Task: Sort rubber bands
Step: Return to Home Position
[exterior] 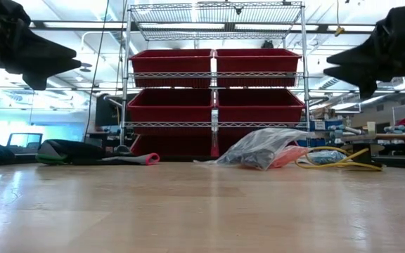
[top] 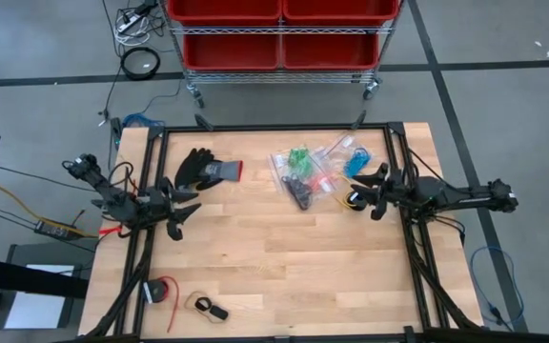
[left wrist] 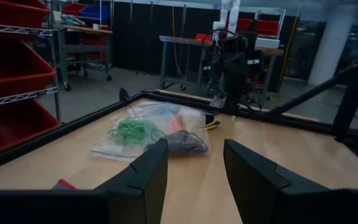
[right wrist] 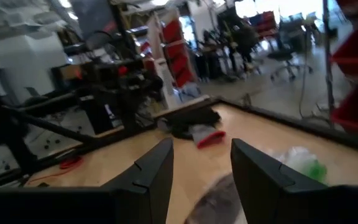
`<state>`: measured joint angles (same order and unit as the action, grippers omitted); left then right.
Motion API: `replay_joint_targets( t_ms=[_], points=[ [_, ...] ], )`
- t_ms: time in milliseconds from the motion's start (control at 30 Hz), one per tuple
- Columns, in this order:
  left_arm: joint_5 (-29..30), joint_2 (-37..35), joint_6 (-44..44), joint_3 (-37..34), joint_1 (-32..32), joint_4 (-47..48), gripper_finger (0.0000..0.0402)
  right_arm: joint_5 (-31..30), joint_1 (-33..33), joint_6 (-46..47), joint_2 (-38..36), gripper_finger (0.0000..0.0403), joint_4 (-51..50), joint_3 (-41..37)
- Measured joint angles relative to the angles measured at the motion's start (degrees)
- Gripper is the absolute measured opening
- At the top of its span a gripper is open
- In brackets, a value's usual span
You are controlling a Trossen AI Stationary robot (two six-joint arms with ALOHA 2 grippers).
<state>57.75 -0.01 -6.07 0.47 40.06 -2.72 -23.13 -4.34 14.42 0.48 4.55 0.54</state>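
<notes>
1. We see the left gripper (left wrist: 196,146) hovering above the table's (top: 284,267) left edge. Its fingers are spread with nothing between them, and they point across toward the bags.
2. A black glove (top: 206,170) lies just beside that gripper, on the far-left part of the table. It is not part of the job.
3. The rubber bands (top: 300,157) are all inside clear bags (top: 313,173), piled right of centre on the far half. We make out green, blue and black clumps, each in its own bag. We spot no loose bands on the wood. We cannot tell whether the seals are fully shut.
4. The right gripper (right wrist: 201,144) hovers at the right edge, near the bag pile. Its fingers are apart and empty. A yellow cable (exterior: 343,163) lies under it.
5. We judge that the sorting is finished and the step in hand is parking both arms.
6. The next move needs no grasp, only lifting and folding each arm away. The right one should stay clear of the bags and the cable.
</notes>
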Motion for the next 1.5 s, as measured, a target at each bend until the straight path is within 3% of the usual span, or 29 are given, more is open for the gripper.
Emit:
replay_joint_targets(
  t_ms=[1500],
  points=[
    [0.2,0.0,-0.2,0.0,0.0,-0.4,0.0163,-0.2,0.0,-2.6,0.1,0.0151,-0.4,0.0]
  ],
)
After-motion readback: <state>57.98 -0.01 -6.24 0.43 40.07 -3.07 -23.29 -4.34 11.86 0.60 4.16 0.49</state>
